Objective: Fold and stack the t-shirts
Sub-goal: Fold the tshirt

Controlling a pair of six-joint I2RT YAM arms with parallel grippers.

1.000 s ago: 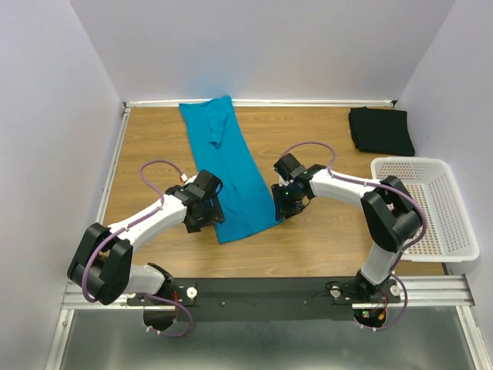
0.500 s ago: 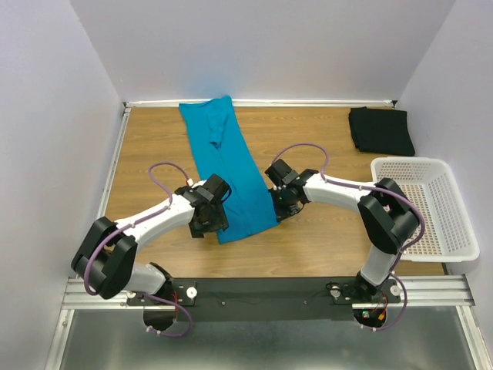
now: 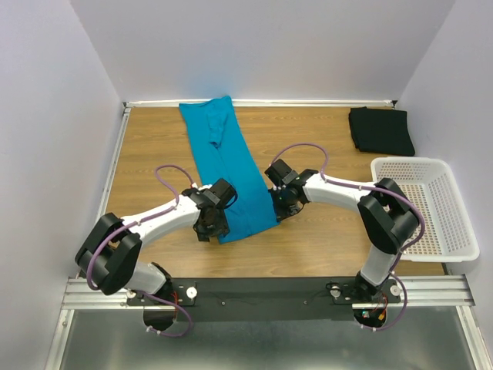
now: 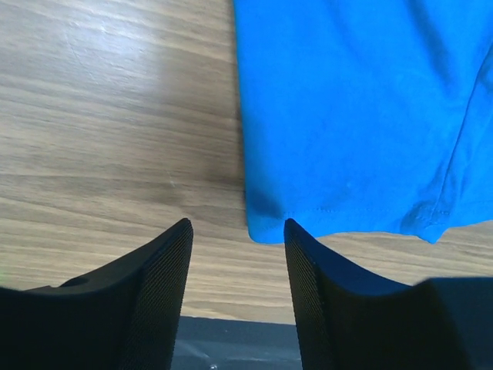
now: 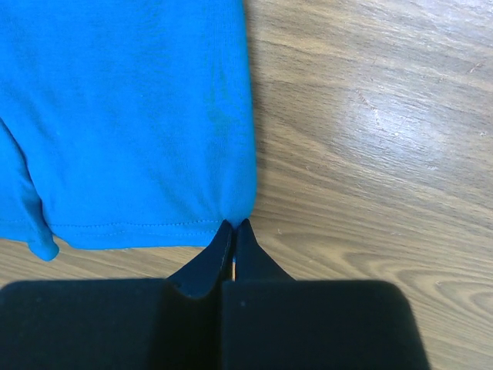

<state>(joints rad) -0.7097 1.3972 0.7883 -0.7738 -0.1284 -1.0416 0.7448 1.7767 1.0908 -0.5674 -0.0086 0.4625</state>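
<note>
Nearing teal t-shirt (image 3: 231, 169) hem, left gripper (image 4: 237, 225) open; right gripper (image 5: 233, 225) closed, seemingly pinching corner

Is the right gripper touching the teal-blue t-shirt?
Touching. The right wrist view shows the right gripper shut, its tips pinching the hem corner of the teal-blue t-shirt.

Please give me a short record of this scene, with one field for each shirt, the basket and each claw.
teal t-shirt: long folded strip, flat on the table
black t-shirt: folded, far right corner
basket: white, right side
left claw: open, astride the strip's near left corner
right claw: shut, tips at the near right corner; whether it pinches cloth is unclear
</note>
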